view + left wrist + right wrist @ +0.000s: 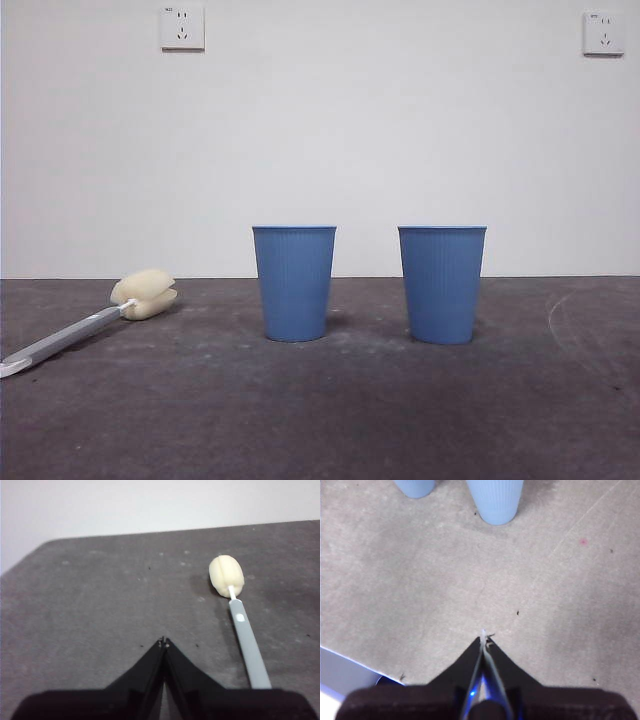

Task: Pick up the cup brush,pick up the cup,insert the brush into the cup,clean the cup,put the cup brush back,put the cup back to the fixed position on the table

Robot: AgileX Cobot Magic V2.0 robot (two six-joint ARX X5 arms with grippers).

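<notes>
Our left gripper (163,641): nearest to us in the left wrist view, its two black jaws are pressed tip to tip and hold nothing; it hangs above bare table, beside the brush handle but apart from it.
Our right gripper (483,637): likewise closed tip to tip and empty, hovering over a bare patch with the cups well ahead of it.
The table (320,420): dark grey and matte, with pale dusty scuffs and a faint curved scratch at the right of the front view.
The cup brush (95,322): it lies flat at the front view's left, grey handle running toward us, cream sponge head at the far end and clear of the cups.
The near cup (294,283): upright, blue and ribbed, closest to the brush.
The other cup (442,284): upright, identical in looks, well apart from the first.
The wall sockets (182,27): farthest away, two white plates high on the pale wall.
Risk with the brush: we judge that the slim handle could roll or skid unless the jaws open wide and straddle it squarely.
Risk with the cups: light and tapered, either could tip or slip from a grip; we could also seize the wrong one, since nothing tells them apart.
</notes>
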